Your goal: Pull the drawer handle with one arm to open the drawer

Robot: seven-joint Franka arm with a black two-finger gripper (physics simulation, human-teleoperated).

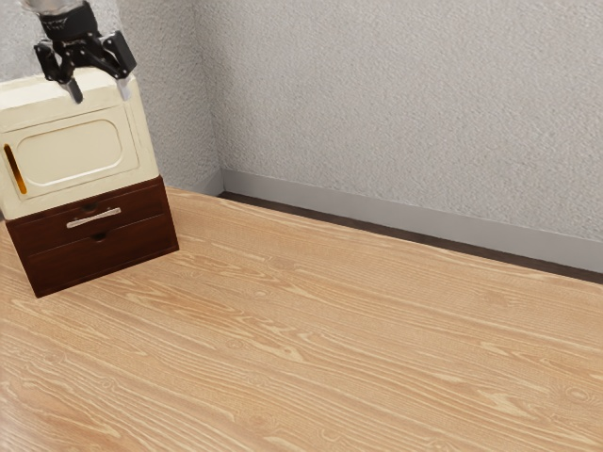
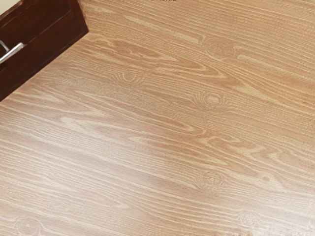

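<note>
In the exterior view my black gripper [image 1: 101,94] is at the upper left, its two fingers apart with nothing between them. It appears above the cream cabinet's top and well above the drawer handle. The dark brown drawer unit [image 1: 105,250] stands on the table under that cabinet, its drawers flush with the front. A silver bar handle [image 1: 93,218] crosses the upper drawer's front. In the wrist view, part of the brown drawer unit [image 2: 54,32] and its silver handle [image 2: 11,52] lie at a corner.
The cream cabinet [image 1: 77,153] with a dark-gold handle rests on the drawer unit. The wood-grain table [image 1: 320,330] extends from the unit toward the exterior view's right. A textured grey wall [image 1: 405,104] rises behind the table's far edge.
</note>
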